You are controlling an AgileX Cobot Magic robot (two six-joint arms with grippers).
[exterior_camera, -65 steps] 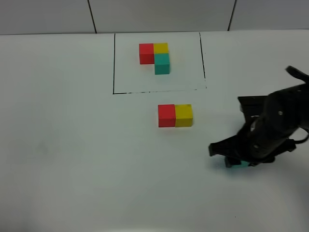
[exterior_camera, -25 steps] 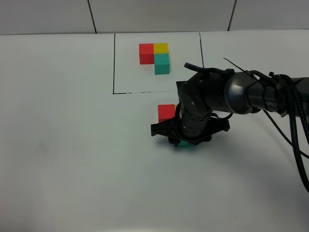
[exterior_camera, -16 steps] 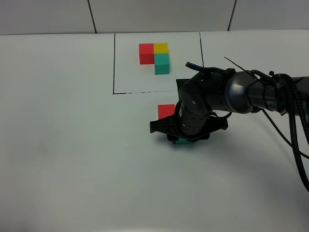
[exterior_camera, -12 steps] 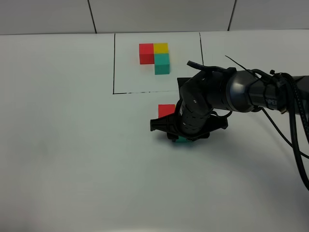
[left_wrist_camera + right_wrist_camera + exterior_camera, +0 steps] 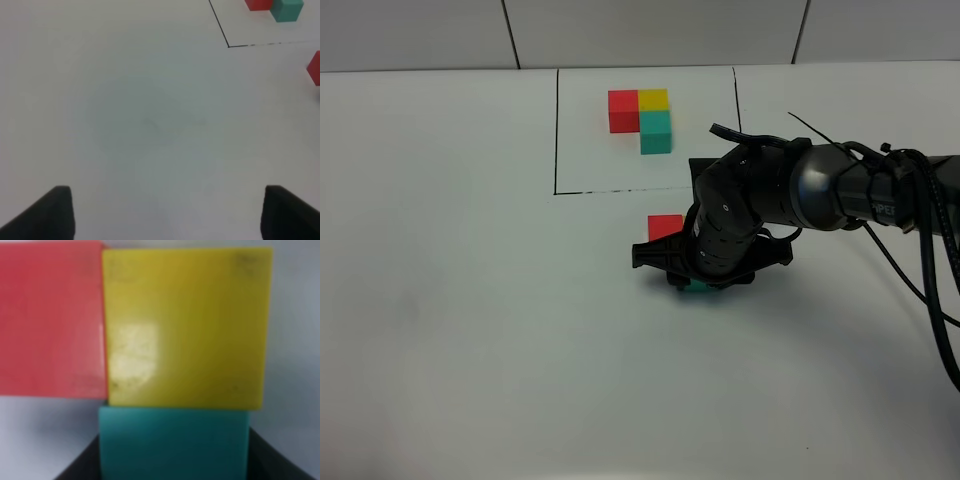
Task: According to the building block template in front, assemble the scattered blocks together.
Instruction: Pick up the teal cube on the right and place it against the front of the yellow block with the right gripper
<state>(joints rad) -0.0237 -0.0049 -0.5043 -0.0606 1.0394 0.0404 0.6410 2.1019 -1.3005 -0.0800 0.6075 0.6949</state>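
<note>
We are seeing, from the high camera, the right gripper (image 5: 698, 288) covering the loose yellow cube entirely, leaving only part of the red cube (image 5: 665, 227) and a sliver of the teal cube (image 5: 698, 289) showing, with the framed building block template (image 5: 642, 118) lying on the white table (image 5: 470, 300) well beyond the jaws. The right wrist camera is showing what that view hides: the yellow cube (image 5: 185, 325) touching the red cube (image 5: 50, 320) side by side just ahead of the jaws, and the teal cube (image 5: 172, 442) sitting between the jaws, clamped there and pressed against the yellow cube's near face. We are seeing the left gripper (image 5: 167, 212) only in its wrist view, jaws spread wide over bare table, holding nothing, the cubes far off to one side.
</note>
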